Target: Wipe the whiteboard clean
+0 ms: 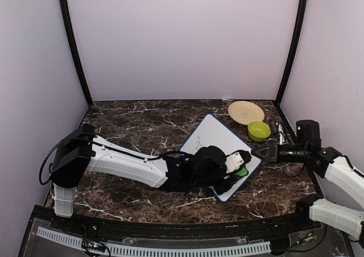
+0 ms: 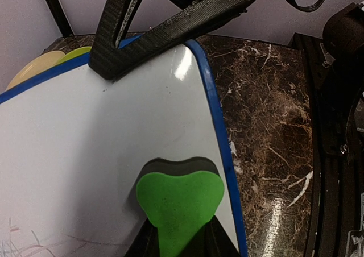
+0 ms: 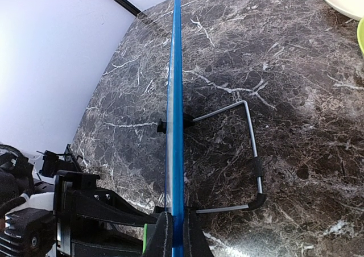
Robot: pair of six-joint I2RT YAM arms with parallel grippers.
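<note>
The whiteboard (image 1: 215, 136), white with a thin blue frame, lies tilted on the marble table. My left gripper (image 1: 241, 167) is shut on the green bone-shaped eraser (image 1: 243, 171) and presses it on the board's near right corner. In the left wrist view the eraser (image 2: 179, 200) sits flat on the board (image 2: 85, 149), between my fingers (image 2: 227, 243), close to the blue edge. Faint pen marks (image 2: 17, 240) show at the lower left. My right gripper (image 1: 259, 152) is shut on the board's right edge. In the right wrist view it (image 3: 177, 234) clamps the blue frame (image 3: 177, 98).
A tan plate (image 1: 245, 112) and a green bowl (image 1: 259, 131) stand at the back right. The board's wire stand (image 3: 253, 154) sticks out underneath it. The enclosure's purple walls surround the table.
</note>
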